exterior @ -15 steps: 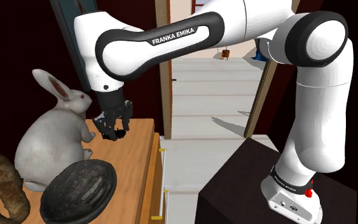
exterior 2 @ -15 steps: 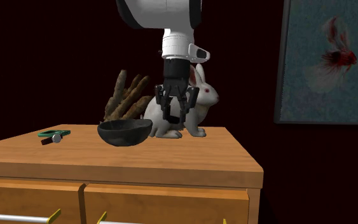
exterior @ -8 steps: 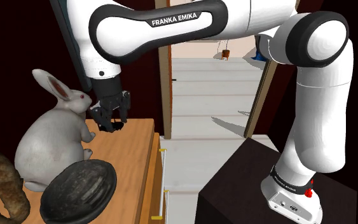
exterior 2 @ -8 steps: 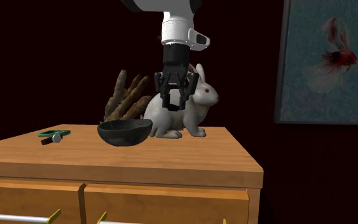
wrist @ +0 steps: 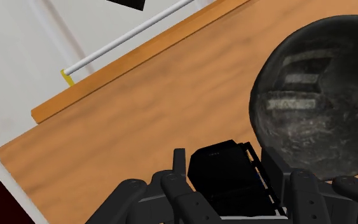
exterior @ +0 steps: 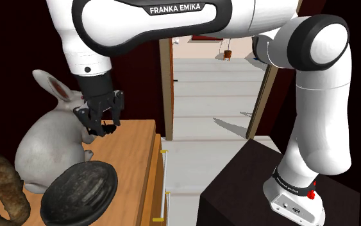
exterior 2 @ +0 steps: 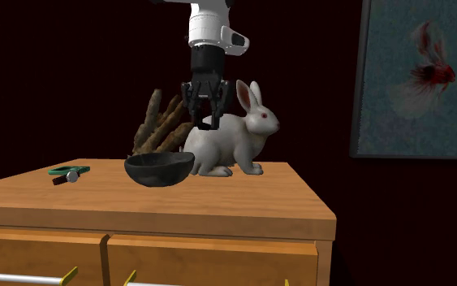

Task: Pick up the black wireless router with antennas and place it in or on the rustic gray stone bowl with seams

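Grey-black and rough, the bowl sits on the wooden dresser top, below your gripper and off to the second exterior view's left. Your gripper hangs in the air above the top, its fingers clamped on the black router. You have the white rabbit figure just behind it, to the right.

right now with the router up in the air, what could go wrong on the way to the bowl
1. The black pincer holds the small black boxy router close beside the white rabbit figurine; a sideways swing could knock the rabbit.
2. The dark grey rough stone bowl looks fairly shallow, and the router hangs well above it; released from this height, the router might bounce out or tip the bowl.
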Robot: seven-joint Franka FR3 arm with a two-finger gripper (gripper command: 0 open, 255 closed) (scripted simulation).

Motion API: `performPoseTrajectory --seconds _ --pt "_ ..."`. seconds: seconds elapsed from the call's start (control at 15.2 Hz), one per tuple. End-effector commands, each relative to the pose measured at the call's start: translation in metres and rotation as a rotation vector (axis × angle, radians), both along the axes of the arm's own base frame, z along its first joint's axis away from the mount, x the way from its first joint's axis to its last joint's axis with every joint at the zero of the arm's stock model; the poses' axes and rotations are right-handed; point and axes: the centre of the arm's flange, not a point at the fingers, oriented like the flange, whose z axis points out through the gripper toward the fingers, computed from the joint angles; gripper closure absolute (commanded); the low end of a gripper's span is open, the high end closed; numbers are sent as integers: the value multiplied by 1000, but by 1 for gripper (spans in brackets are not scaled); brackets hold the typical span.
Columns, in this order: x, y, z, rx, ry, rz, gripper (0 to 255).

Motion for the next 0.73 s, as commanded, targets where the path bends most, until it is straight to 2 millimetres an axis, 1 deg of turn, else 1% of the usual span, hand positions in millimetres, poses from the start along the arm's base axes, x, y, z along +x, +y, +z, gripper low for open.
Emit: performPoseTrajectory --seconds 0.0,0.53,0.59,0.66 --pt "-14 20 -2 0 0 -1 255" --pt "-73 107 -3 0 0 -1 255" --pt "-77 114 -3 0 0 -1 255" --pt "-77 114 -8 0 0 -1 255"
